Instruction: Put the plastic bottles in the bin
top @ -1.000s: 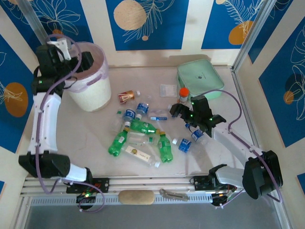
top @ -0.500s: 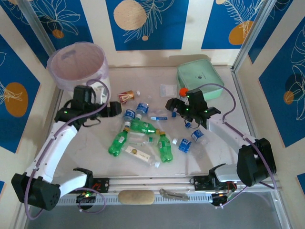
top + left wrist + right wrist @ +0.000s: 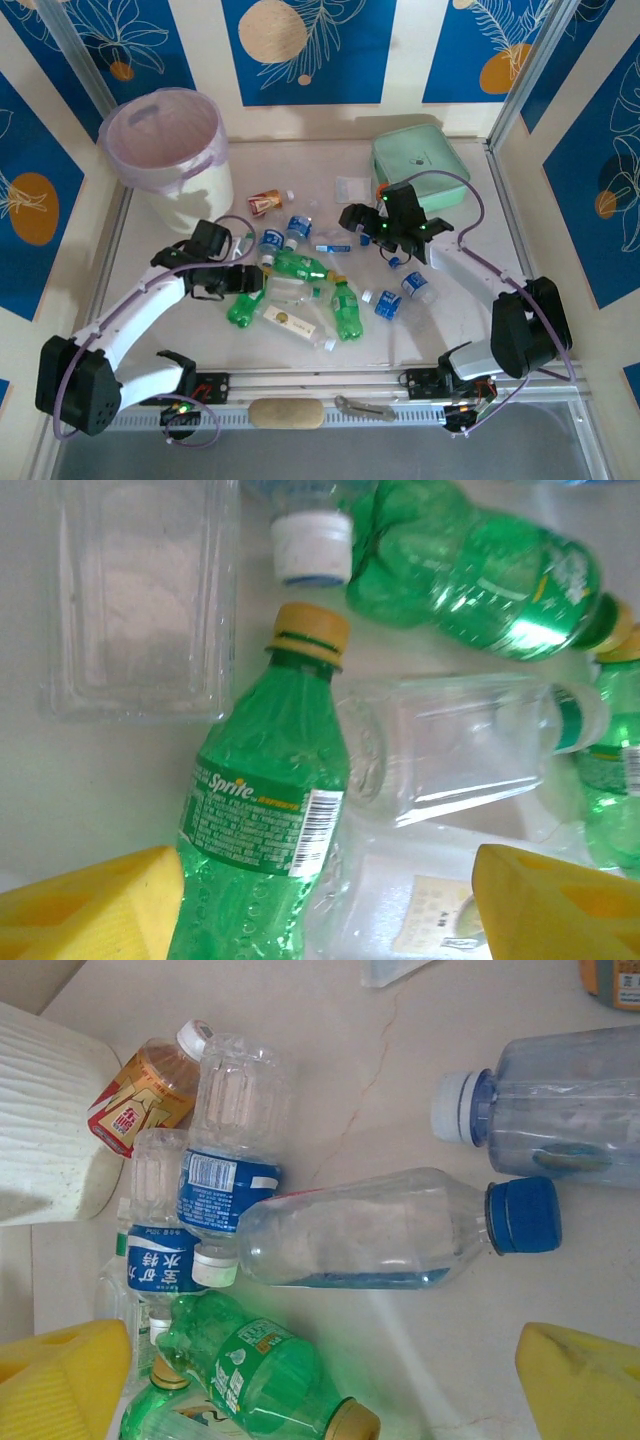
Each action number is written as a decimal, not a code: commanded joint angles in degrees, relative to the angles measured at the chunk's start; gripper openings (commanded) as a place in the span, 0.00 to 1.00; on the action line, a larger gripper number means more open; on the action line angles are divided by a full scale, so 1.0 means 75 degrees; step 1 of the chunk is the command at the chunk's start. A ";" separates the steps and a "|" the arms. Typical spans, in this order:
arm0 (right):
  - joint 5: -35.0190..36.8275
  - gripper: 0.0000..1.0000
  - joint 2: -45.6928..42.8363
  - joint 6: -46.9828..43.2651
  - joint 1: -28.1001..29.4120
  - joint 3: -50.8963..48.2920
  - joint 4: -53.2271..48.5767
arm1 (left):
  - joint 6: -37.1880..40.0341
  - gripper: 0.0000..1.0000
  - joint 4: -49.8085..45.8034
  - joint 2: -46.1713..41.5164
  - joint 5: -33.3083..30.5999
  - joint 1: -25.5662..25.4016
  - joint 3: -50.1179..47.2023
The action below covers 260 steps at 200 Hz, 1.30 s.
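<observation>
left tool [image 3: 320, 880] open, empty, astride a green bottle [image 3: 265, 810] that looks light, crushable: pinch mid-body. right tool [image 3: 320, 1345] gapes empty.

Sprite bottle [image 3: 265, 810] green, capped yellow, white barcode patch. Clear bottles [image 3: 235, 1120] banded with blue labels; small bottle [image 3: 148, 1088] labelled red-brown. Bin [image 3: 195, 200] ribbed white, lined pinkish-lilac. Case [image 3: 420, 160] mint-green. Counter [image 3: 300, 165] pale cream, faintly veined. Fingers [image 3: 90, 905] of left claw [image 3: 325, 872] yellow. Walls [image 3: 330, 60] panelled blue, patterned with white leaf outlines, tan and orange discs.
</observation>
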 commanded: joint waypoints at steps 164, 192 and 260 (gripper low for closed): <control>-0.0066 0.99 0.0384 0.0113 0.0215 0.0453 -0.0205 | -0.0222 0.68 0.1464 0.1176 -0.0275 -0.0146 -0.0902; -0.0078 0.99 0.0416 0.0135 0.0215 0.0453 -0.0187 | -0.0211 0.70 0.1417 0.1204 -0.0294 -0.0159 -0.0890; -0.0171 0.99 0.0495 0.0158 0.0215 0.0475 -0.0099 | -0.0301 0.73 0.1423 0.1170 -0.0416 -0.0193 -0.1004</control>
